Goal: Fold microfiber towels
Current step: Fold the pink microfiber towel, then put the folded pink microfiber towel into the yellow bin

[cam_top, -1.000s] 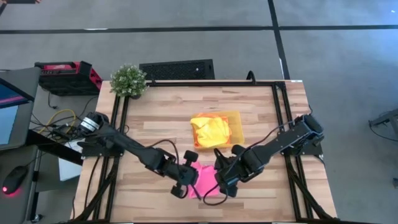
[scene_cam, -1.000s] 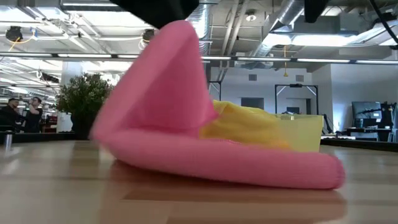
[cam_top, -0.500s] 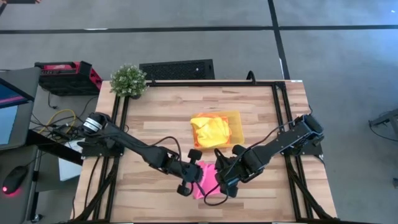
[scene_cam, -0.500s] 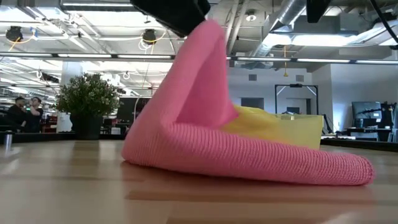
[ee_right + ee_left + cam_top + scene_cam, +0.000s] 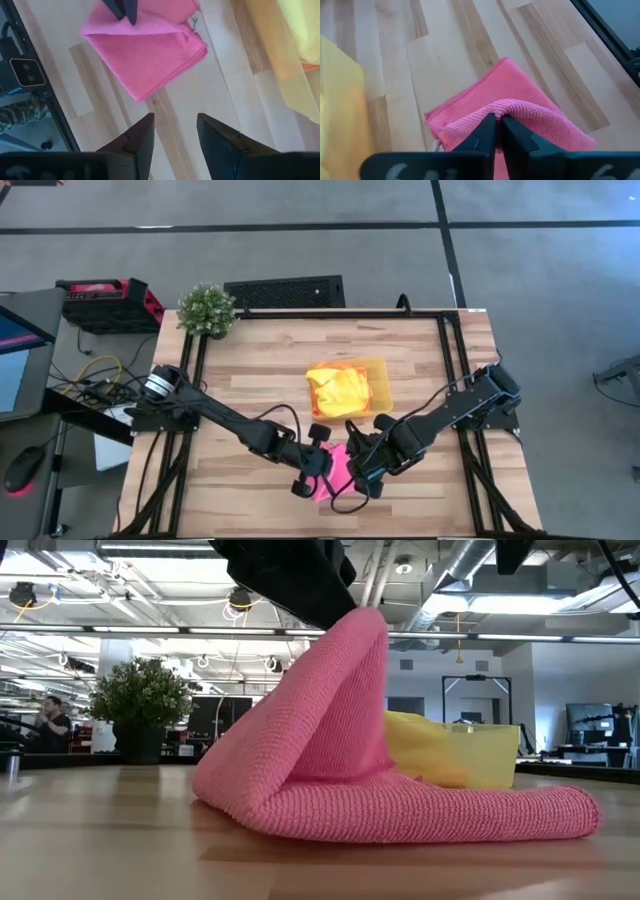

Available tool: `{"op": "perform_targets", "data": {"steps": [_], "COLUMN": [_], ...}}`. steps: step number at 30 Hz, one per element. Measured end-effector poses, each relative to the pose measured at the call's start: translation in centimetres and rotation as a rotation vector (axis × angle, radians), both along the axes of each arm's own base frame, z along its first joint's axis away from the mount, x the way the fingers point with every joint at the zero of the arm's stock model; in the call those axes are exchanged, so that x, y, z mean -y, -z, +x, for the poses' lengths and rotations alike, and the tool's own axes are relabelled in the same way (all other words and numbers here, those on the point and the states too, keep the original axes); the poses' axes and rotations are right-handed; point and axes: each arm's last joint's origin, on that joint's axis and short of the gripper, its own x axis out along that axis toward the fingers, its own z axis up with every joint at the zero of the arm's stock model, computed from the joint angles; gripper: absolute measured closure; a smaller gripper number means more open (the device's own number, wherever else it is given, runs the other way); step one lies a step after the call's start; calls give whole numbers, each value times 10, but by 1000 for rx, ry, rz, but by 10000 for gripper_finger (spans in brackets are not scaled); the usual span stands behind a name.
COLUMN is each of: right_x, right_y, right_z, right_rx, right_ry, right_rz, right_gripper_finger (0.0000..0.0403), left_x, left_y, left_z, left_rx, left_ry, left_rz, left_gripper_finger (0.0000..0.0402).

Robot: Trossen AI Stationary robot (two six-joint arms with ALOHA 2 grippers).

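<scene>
The hot pink microfiber towel [image 5: 340, 468] lies near the table's front edge, half folded over itself. Its lower layers rest flat on the wood [image 5: 430, 815], and one edge is raised into a peak. My left gripper [image 5: 320, 472] is shut on that peak and slants down from the left. My right gripper [image 5: 174, 134] hangs open just to the right of the towel, pointing down over bare wood with nothing between its fingers. A bright yellow towel [image 5: 335, 390] lies bunched in the translucent yellow tray [image 5: 378, 372] farther back. My left gripper pinches the pink towel's raised edge [image 5: 509, 106] between its two fingers, at their free ends. The fingers slant down from the table's left. That edge stands up as a peak [image 5: 360, 625] over the lower part, which lies on the table, and the cloth between sags slack.
A small potted plant [image 5: 207, 308] stands at the table's far left corner. A black frame [image 5: 450, 360] runs along the table's sides. Bare wood lies on the left half [image 5: 240, 380] and along the front edge.
My left gripper has gone toward the table's right edge and down, staying shut on the pink towel's edge. The raised part has swung over the part lying on the table, and the fold at the left has slid right. My right gripper has kept still.
</scene>
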Motion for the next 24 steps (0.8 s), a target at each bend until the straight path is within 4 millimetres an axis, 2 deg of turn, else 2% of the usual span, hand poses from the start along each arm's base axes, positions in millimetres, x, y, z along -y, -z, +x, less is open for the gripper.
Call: {"op": "perform_targets", "data": {"steps": [6,14,18,24], "right_x": [0,0,0,0], "right_y": [0,0,0,0], "right_z": [0,0,0,0], "right_rx": [0,-1,-2,-1], "right_ry": [-5,-7,-8,-8], "right_rz": [-1,-2,-3,-2], "right_gripper_finger": [234,236,236,238], "left_x": [2,2,2,9], "left_y": [0,0,0,-17], "left_z": [2,2,2,6], "left_rx": [6,-1,-12,-38], "left_ry": [8,-66,-99,36], "left_rz": [-44,-110,-156,-216], "left_gripper_finger": [333,261,245,243]}}
